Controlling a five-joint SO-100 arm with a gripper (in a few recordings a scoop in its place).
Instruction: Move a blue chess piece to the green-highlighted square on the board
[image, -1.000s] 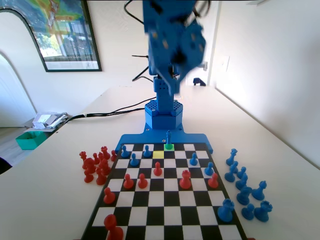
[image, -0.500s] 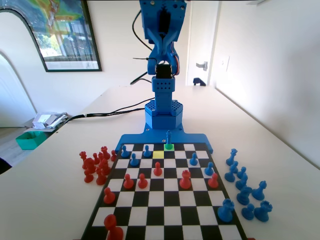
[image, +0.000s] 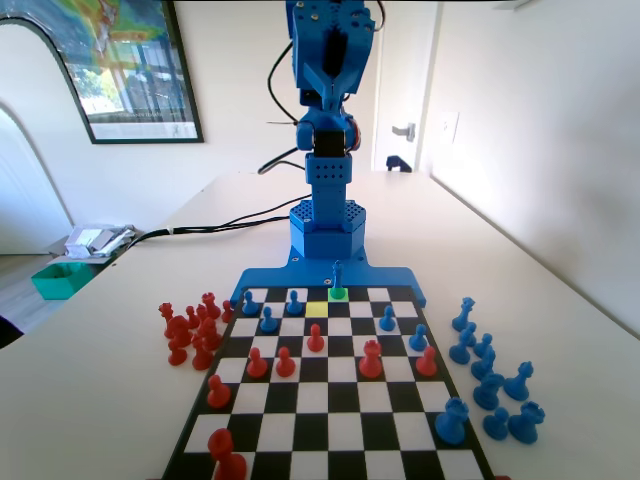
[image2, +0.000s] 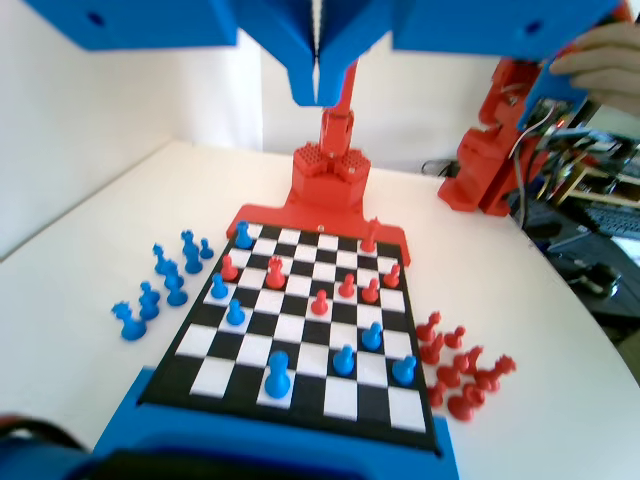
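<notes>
Your hand (image2: 317, 92) hangs high above the board (image: 330, 400), jaws pressed together and holding nothing. The blue piece (image: 338, 277) stands upright on the green square (image: 338, 294), in the row nearest the arm's base.

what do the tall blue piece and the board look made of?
Slim tall blue chess piece: looks like plastic, one solid colour with a matte finish; possibly printed, too small to tell. Black-and-white checkered board: flat, smooth squares with a faint sheen, probably a printed sheet or laminate; the arm's blue base plate beside it looks like matte plastic.
</notes>
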